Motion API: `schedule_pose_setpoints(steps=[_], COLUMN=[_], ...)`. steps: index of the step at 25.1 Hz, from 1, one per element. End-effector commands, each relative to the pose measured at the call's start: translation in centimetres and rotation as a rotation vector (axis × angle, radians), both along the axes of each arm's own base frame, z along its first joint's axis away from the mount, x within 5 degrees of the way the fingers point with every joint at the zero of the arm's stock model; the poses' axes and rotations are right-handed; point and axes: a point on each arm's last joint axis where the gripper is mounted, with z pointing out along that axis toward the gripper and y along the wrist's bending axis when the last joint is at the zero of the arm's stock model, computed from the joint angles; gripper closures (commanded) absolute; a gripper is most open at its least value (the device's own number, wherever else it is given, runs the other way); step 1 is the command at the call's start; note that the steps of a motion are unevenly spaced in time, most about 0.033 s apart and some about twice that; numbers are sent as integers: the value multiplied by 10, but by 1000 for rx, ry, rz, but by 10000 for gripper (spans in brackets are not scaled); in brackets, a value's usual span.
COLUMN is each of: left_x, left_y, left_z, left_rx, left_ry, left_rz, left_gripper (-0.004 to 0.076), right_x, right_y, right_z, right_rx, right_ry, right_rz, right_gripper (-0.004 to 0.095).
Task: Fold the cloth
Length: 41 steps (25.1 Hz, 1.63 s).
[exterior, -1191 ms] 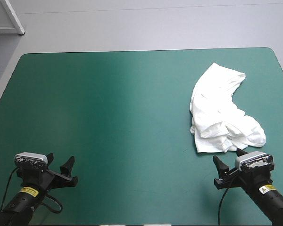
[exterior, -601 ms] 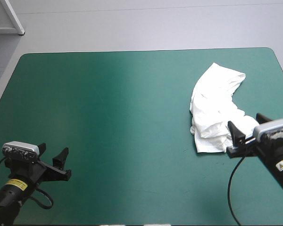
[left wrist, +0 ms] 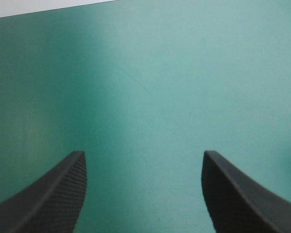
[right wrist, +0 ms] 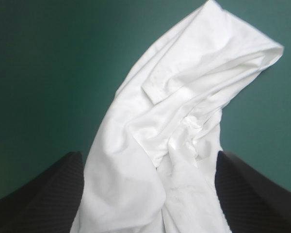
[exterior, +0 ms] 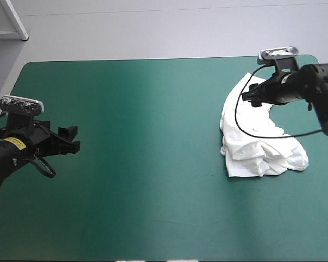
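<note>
Teal-green table [exterior: 153,109], T-shirt [exterior: 246,136] crumpled at its right side. Reach step: right gripper [right wrist: 149,160] partly open over it, prob. not touching; left gripper [left wrist: 144,160] open, well apart. Next: pinch an edge, spread.

Left tool [left wrist: 143,154] spread apart, right tool [right wrist: 149,154] likewise

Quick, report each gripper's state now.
Left gripper: open, empty, above the bare teal-green table cover.
Right gripper: open over the crumpled white short-sleeved T-shirt, not gripping it.
</note>
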Motion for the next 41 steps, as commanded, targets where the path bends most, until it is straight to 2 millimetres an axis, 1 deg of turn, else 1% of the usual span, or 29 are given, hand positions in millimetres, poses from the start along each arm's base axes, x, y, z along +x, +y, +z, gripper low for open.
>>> schedule_pose_setpoints(steps=[1,3,7,11,13,15,16,17,18,19,21,23,24,25,26,27,28,29,31,33,34,35,36,39,40,41], left_x=[1,1,-2,-8,-11,-13,-15,-14,-14,-14,-14,-14,-14,-14,-13,-13,-13,-12,-12,-12,-12,-12,-12,-12,-12,-12], left_y=[-1,-1,-2,-1,-1,0,1,2,2,2,2,1,1,1,1,1,1,1,1,1,1,1,1,1,1,1], left_z=[18,18,20,22,23,25,25,26,26,26,26,26,27,28,29,29,30,30,31,31,31,31,31,31,31,31], left_rx=[-44,-45,-58,-60,-57,-48,-39,-33,-33,-33,-33,-40,-46,-47,-49,-50,-51,-52,-53,-53,-53,-53,-53,-53,-53,-53], left_ry=[-107,-114,-125,-127,-137,-148,-155,-159,-158,-160,-162,-167,-172,-180,-191,-198,-208,-212,-214,-216,-216,-216,-216,-216,-216,-216], left_rz=[5,6,2,-1,0,4,7,10,10,10,10,9,8,9,10,11,12,13,13,13,13,13,13,13,13,13], left_gripper=[230,230,230,230,230,230,230,230,230,230,230,230,230,230,230,230,230,230,230,230,230,230,230,230,230,230], right_x=[31,50,89,117,122,124,124,124,122,120,117,110,102,95,80,70,52,42,16,-8,-24,-46,-56,-75,-79,-81], right_y=[5,7,14,18,19,21,24,26,37,52,69,92,116,131,162,178,207,220,251,276,292,311,319,336,340,342], right_z=[-16,-41,-100,-150,-162,-168,-173,-173,-174,-173,-164,-150,-135,-128,-116,-111,-105,-103,-102,-101,-101,-101,-101,-104,-106,-107], right_rx=[9,17,50,50,51,60,62,57,32,2,-19,-39,-58,-64,-86,-96,-116,-124,-146,-164,-173,-199,-222,-272,-269,-249], right_ry=[35,94,201,303,341,354,366,366,362,347,315,273,230,214,191,183,177,178,174,160,148,126,106,62,65,75], right_rz=[-6,-23,-30,-45,-42,-32,-24,-13,47,120,182,261,346,393,501,554,657,701,811,903,963,1031,1062,1109,1106,1080], right_gripper=[194,194,194,194,199,251,406,495,737,928,926,927,927,927,927,927,927,927,927,927,927,927,927,923,907,856])
